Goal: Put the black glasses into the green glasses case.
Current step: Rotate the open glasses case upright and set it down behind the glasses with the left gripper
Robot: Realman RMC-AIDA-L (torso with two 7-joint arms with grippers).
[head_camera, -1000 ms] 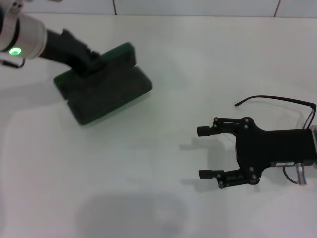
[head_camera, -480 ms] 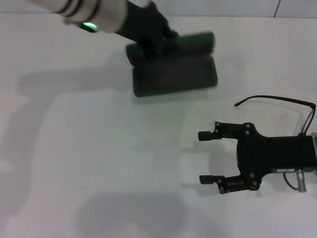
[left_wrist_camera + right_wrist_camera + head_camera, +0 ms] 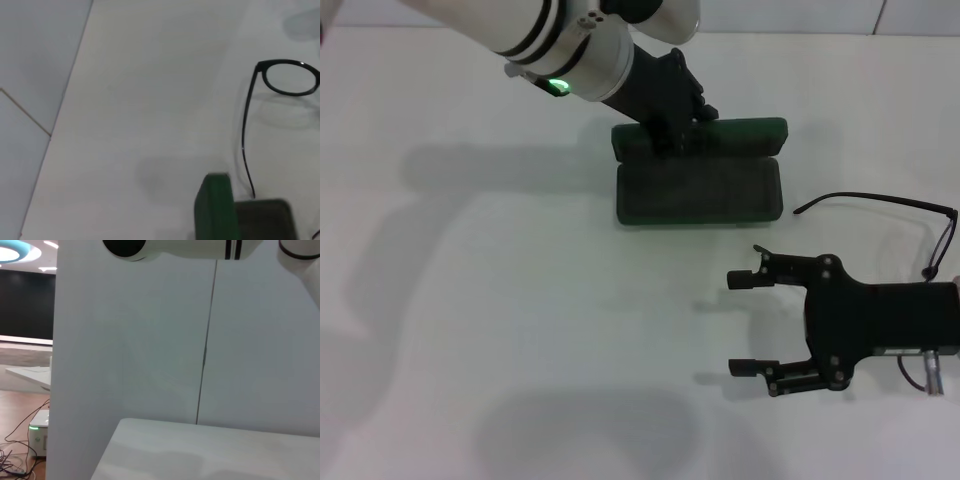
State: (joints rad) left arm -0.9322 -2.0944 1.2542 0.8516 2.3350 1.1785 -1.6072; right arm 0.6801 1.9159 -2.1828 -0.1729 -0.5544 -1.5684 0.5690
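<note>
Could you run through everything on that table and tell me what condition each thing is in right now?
green glasses case: open, lid raised, nothing inside, gripped at the lid's end.
black glasses: unfolded, lying on the table beside the case, not held.
left gripper: shut on the case's lid.
right gripper: fingers open, holding nothing, in front of the glasses.

White table (image 3: 520, 330), tiled wall (image 3: 150, 340).

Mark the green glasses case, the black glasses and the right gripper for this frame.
green glasses case (image 3: 700, 190), head view, on the open tray's dark lining.
black glasses (image 3: 245, 130), left wrist view, midway along a temple arm.
right gripper (image 3: 745, 323), head view, between its open fingertips.
</note>
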